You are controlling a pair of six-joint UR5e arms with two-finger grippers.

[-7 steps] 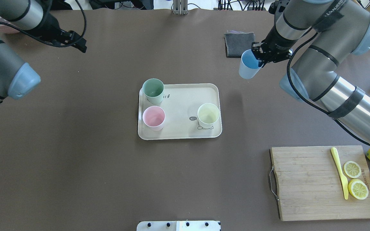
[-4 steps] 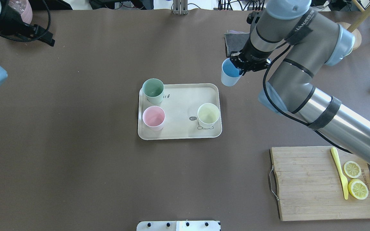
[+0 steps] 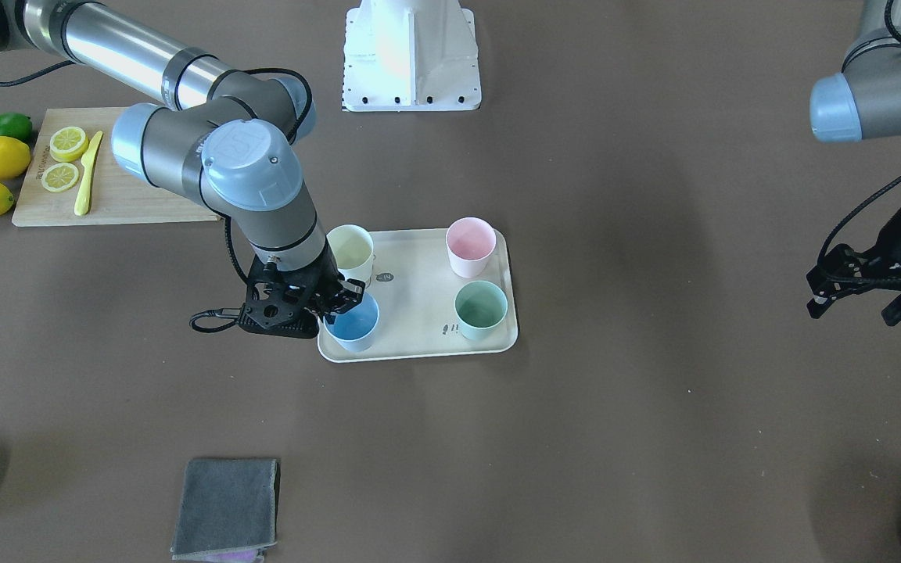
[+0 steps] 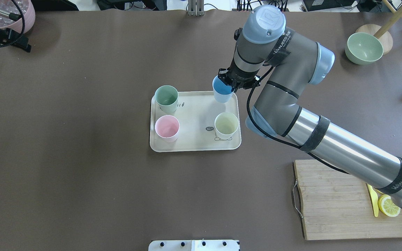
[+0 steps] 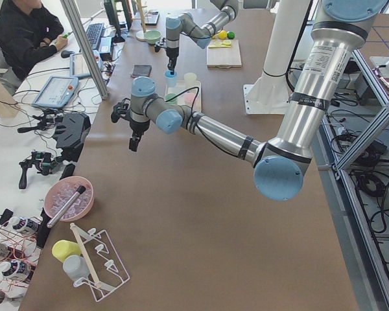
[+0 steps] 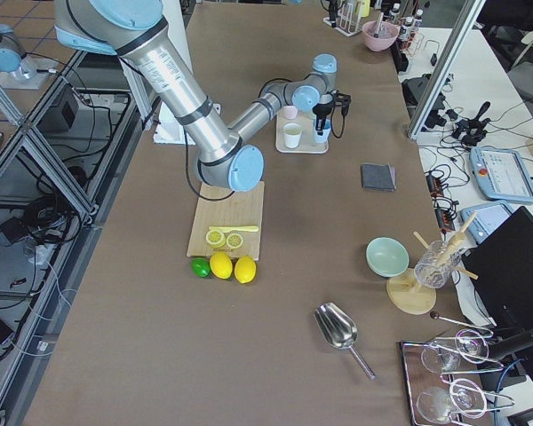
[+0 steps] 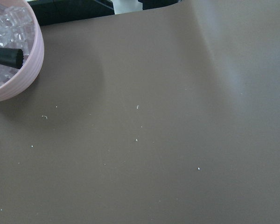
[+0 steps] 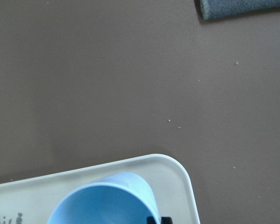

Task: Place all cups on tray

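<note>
The cream tray (image 4: 194, 115) lies mid-table and holds the mint green cup (image 4: 166, 98), the pink cup (image 4: 167, 127) and the pale yellow cup (image 4: 226, 125), all upright. My right gripper (image 4: 234, 83) is shut on the rim of the light blue cup (image 4: 222, 90) and holds it upright over the tray's far right corner. The front view shows this cup (image 3: 353, 320) low over that corner of the tray (image 3: 415, 297); I cannot tell if it touches. My left gripper (image 3: 861, 301) is open and empty, far off at the table's left side.
A wooden cutting board (image 4: 337, 198) with lemon slices and a yellow knife lies at the near right. A grey cloth (image 3: 225, 496) lies beyond the tray. A green bowl (image 4: 362, 48) stands far right, and a pink bowl of ice (image 4: 16, 14) far left.
My right arm has carried the blue cup leftward from beside the grey cloth to over the tray's far right corner. My left arm has drawn back toward the far left corner.
</note>
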